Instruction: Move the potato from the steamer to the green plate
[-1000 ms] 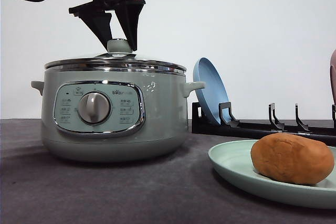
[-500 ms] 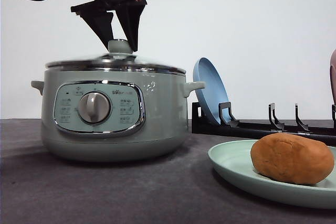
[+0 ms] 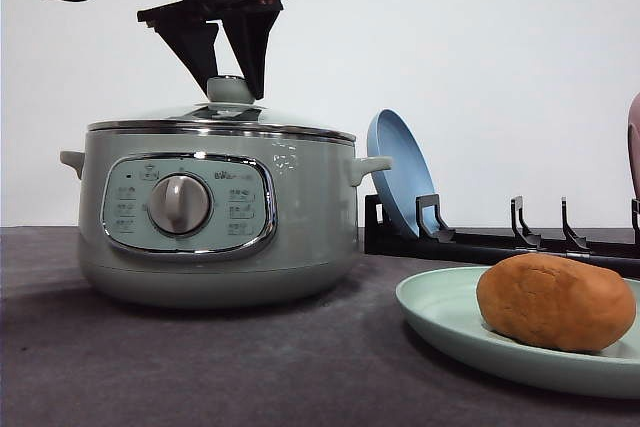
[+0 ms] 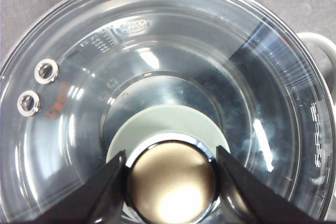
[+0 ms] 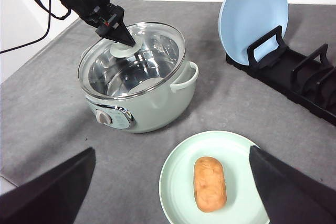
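**Q:** Where does the potato (image 3: 555, 301) lie?

**A:** On the green plate (image 3: 440, 309), at four o'clock from the steamer (image 3: 215, 209) on the grey worktop (image 3: 200, 367). It lies lengthwise in the middle of the plate, well apart from the pot.

**Q:** And the arms?

**A:** The left gripper (image 3: 232, 79) hangs over the steamer, jaws closed against either side of the lid knob (image 4: 171, 181); the glass lid (image 5: 134, 59) sits on the pot. The right gripper (image 5: 170, 192) hovers above the plate, jaws spread wide, gripping nothing. A blue plate (image 3: 398, 173) stands upright in a black rack (image 3: 500, 239) at two o'clock from the steamer.
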